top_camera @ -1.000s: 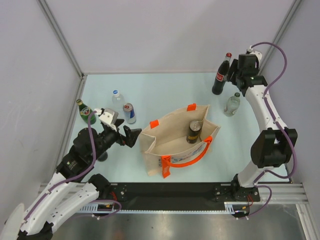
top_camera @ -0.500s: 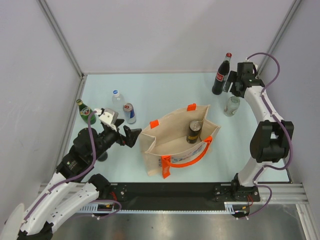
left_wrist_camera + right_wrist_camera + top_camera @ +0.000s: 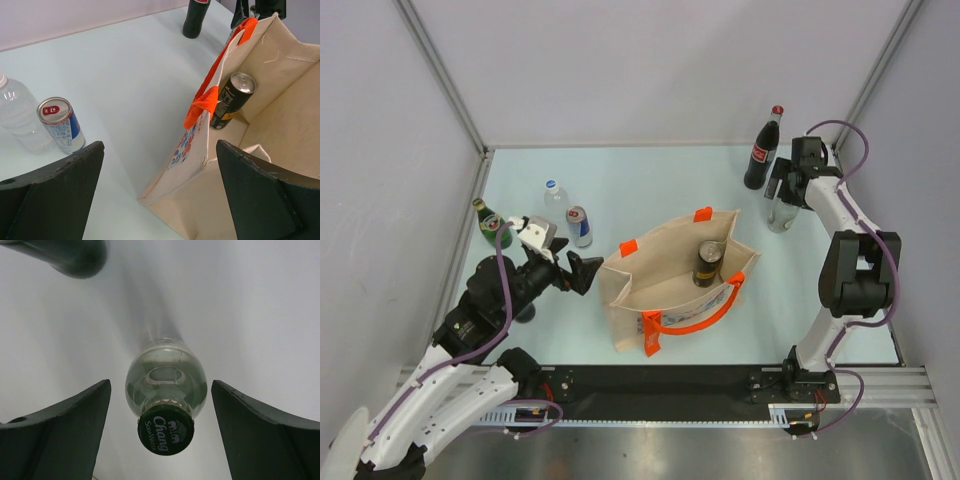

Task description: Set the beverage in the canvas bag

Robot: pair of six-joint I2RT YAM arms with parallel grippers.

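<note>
Bottle (image 3: 166, 390): clear glass with a green cap (image 3: 165, 432), upright on the bench (image 3: 650, 180) at the far right. It is near the cola (image 3: 761, 150) and well apart from the bag (image 3: 620, 300).
Right fingers (image 3: 780, 190): spread open above the bottle, one on each side, touching nothing and holding nothing.
Left fingers (image 3: 582, 272): wide open and empty, near the bag's left end.
Bag: upright in mid-bench with its mouth open. A dark can (image 3: 708, 262) stands in one corner and an orange handle (image 3: 695, 318) droops over the near wall.
Step, as I judge it: come down around the bottle and take it.
Centring: my wrist view shows the cap roughly midway between my tips. I would square the body between them before closing.
Height: the shoulders slope, so I would go low enough for the pads to meet straight glass.
Closing: slowly, with both pads landing together so the bottle is not pushed over.
Neighbour: the cola stands close, so I should keep the finger on that side off it while descending.
Lift: straight up first, then across.
Drop-off: aim for the free floor beside the can, clear the handles, and let go only once the base rests.
Risk: smooth glass may slip, and the soft bag wall may fold if I brush it.
</note>
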